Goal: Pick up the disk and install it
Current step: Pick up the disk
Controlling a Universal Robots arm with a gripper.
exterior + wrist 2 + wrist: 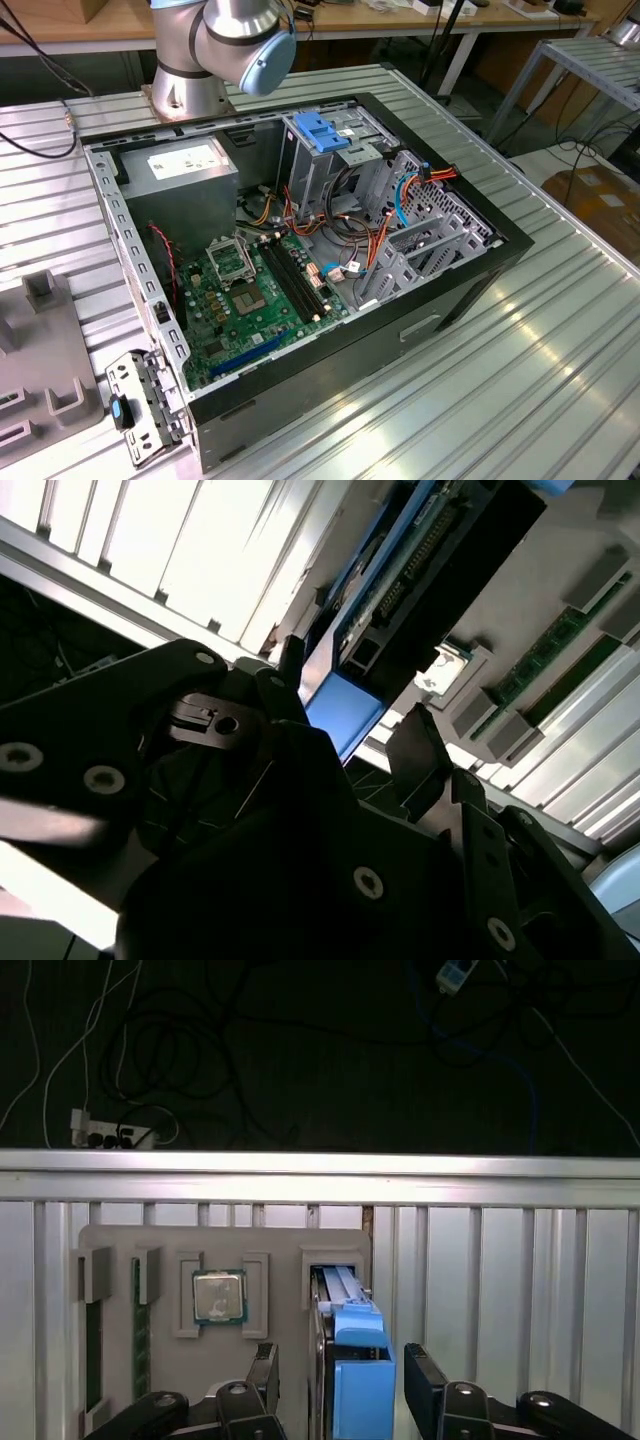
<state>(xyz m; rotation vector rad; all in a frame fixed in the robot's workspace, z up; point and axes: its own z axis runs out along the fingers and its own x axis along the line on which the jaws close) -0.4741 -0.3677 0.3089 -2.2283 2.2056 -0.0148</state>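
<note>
The disk (347, 1332) stands on edge in a slot of a grey holder plate (285, 1250), its blue side rail facing the camera. My gripper (343, 1385) hangs over it, open. Its black fingers (265, 1372) flank the disk, with a small gap on each side. In the second wrist view the disk (345, 712) shows its blue end and connector edge between the two fingertips of the gripper (355, 708). In the exterior view, the open computer case (480, 262) lies on the table with a blue-handled drive cage (325, 135) inside.
On the holder plate, a processor chip (219, 1296) and memory sticks (141, 1332) sit in their own recesses. The table's edge rail (320, 1175) runs just beyond, with cables on the dark floor past it. The arm's base (190, 85) stands behind the case.
</note>
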